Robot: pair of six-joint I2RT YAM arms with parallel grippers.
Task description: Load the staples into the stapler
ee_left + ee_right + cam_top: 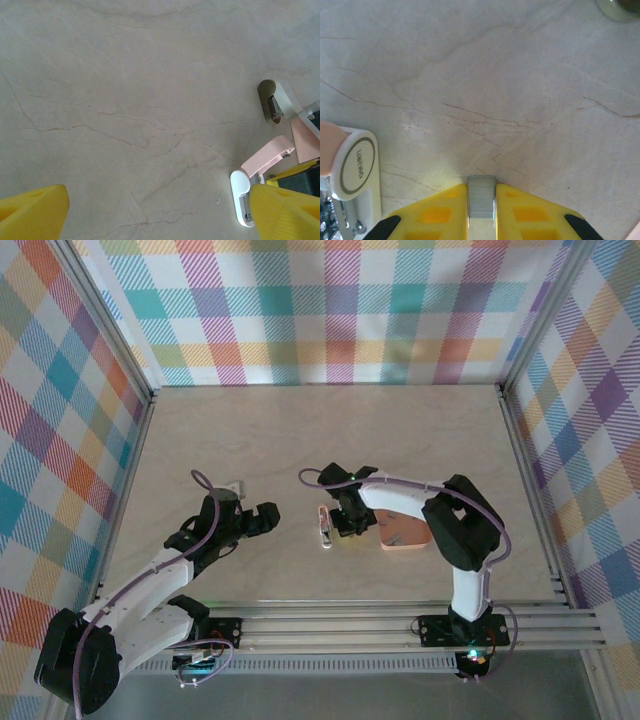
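Soft, even light fills the overhead view: the table (330,430) is bright without glare, with only faint shadows under the left arm (170,570) and right arm (460,530). Both wrist views look slightly washed out. Close to the lens, the yellow fingers (530,215) of the right gripper (481,186) go soft, and the staples (481,197) catch a pale gleam; the fingers (30,210) of the left gripper (157,200) blur too
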